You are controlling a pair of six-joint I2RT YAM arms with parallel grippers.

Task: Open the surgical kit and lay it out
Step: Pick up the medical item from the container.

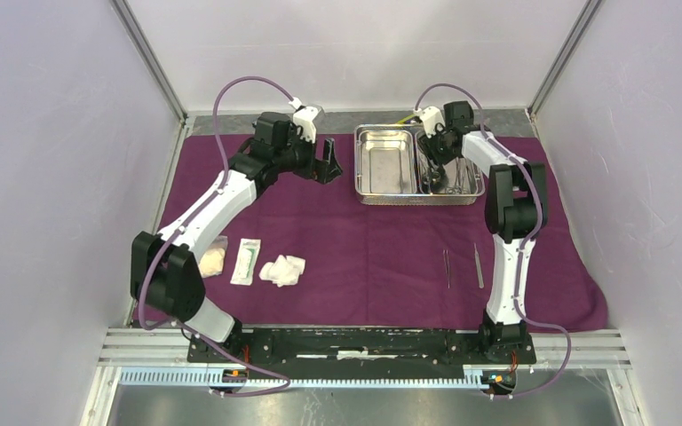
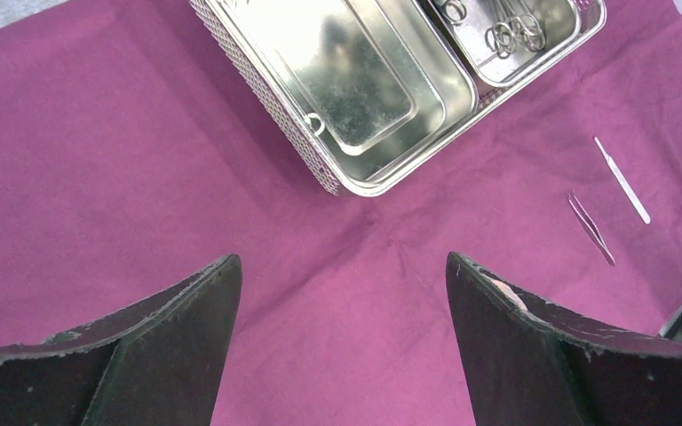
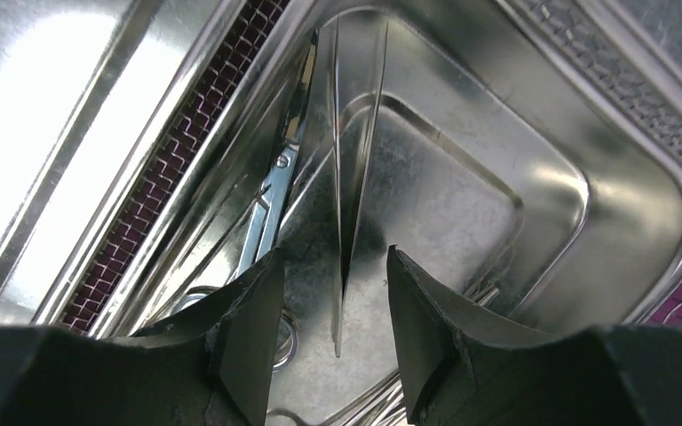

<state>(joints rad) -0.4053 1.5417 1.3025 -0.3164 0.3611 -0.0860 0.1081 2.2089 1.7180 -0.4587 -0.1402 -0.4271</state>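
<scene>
The right tool sat in the right compartment of the steel tray, jaws part-open astride the tweezers without pinching them, so it probably needed to centre, close squarely and avoid the neighbouring scissors (the left tool hung wide open above the purple cloth).

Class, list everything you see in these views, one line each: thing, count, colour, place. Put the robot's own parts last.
cloth: one, dark purple, spread over the table
tray: one, shiny steel, far middle of cloth; left compartment empty
ring-handled instruments: several, steel, tray's right compartment
tweezers: one, steel, same compartment
slim tools: two, steel, on cloth near right arm
gauze wads: two, white, near left of cloth
packet: one, white, between the wads
arms: two, white and black
left pincer: open, above bare cloth
right pincer: open, straddling the tweezers
</scene>
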